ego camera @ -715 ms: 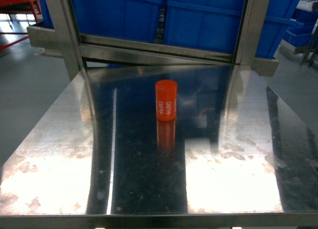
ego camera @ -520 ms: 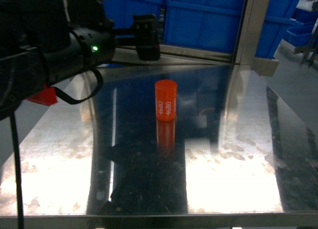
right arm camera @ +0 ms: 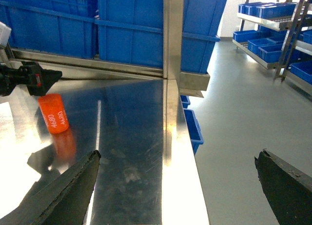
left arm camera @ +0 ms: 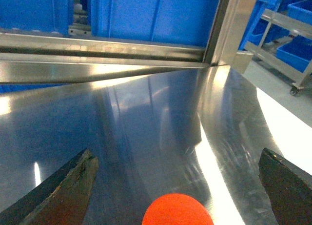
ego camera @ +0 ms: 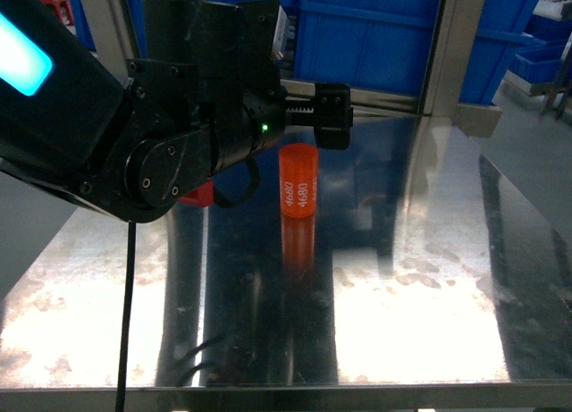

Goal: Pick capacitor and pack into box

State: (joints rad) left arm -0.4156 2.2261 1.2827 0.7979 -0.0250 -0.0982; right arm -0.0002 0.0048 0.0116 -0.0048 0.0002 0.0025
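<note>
The left arm reaches across from the left, its left gripper (ego camera: 332, 115) held above the table with jaws spread wide. The right gripper (right arm camera: 183, 186) also hangs with its fingers (right arm camera: 63, 191) parted, holding nothing.

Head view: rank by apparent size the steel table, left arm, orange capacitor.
1. Steel table, spans most of the frame.
2. Left arm, looks large partly because it's near the camera; gripper open.
3. Orange capacitor, clearly smallest.
</note>
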